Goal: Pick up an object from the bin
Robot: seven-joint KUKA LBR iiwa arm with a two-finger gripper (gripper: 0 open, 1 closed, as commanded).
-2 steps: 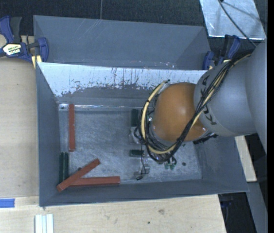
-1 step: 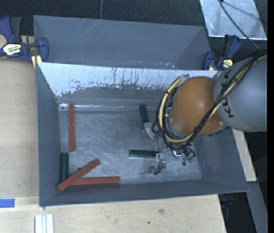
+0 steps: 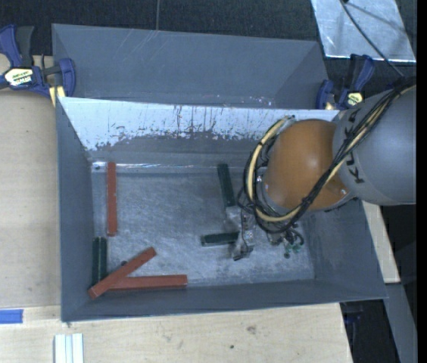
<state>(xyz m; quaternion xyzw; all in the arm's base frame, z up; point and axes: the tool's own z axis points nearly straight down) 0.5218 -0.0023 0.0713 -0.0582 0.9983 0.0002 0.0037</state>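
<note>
Camera view is showing the end effector (image 3: 241,239) hanging low in the grey bin (image 3: 73,225), at the right end of a short dark green bar (image 3: 217,240) lying flat near the middle of the floor. Whether it is apart or together, I cannot tell. A good grasp, I judge, is calling for centring across the bar's narrow width while avoiding the second dark bar (image 3: 225,184) just behind.

1. Moderate, even light falls from above, and the bin (image 3: 198,59) shows no hard-edged shadows.
2. The brightest band lies across the bin's inner wall at 12 o'clock, pale against the duller floor.
3. The floor carries a faint speckled sheen near the centre.
4. A soft highlight sits on the orange cover (image 3: 304,153) toward 3 o'clock.
5. Dim shadow gathers beneath the arm (image 3: 384,153), around the claw (image 3: 242,246).
</note>
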